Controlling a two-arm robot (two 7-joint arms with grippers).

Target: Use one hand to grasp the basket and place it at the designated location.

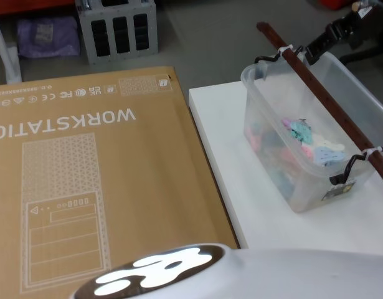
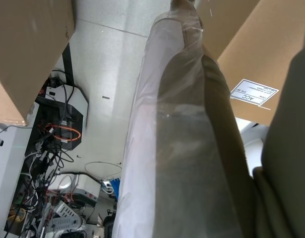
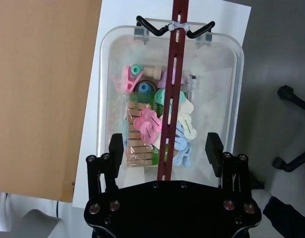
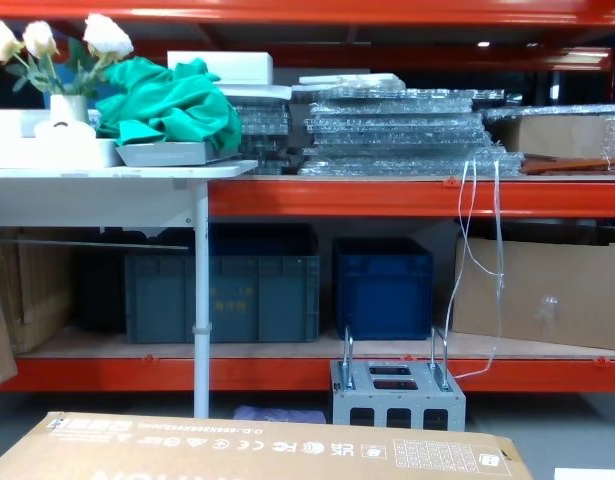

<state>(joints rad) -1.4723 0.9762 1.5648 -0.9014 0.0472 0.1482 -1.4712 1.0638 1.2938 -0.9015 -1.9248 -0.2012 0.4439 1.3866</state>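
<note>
The basket (image 1: 270, 152), a clear plastic tub with pastel and wooden clothes pegs inside, stands on the white table (image 1: 222, 143) at the right. Its long reddish-brown bar handle (image 1: 322, 93) lies lengthwise over the rim, fixed with white ties. My right gripper (image 1: 325, 43) hangs over the basket's near end. In the right wrist view that gripper (image 3: 165, 146) is open, its two black fingers (image 3: 116, 146) wide apart on either side of the handle (image 3: 176, 59) and above the basket (image 3: 105, 99), touching neither.
A big cardboard box (image 1: 85, 174) marked WORKSTATION lies flat beside the table on the left. A grey metal rack (image 1: 116, 28) stands on the floor behind it. A chair base (image 3: 293, 99) sits beyond the table's right edge. Shelves with blue crates (image 4: 382, 285) stand ahead.
</note>
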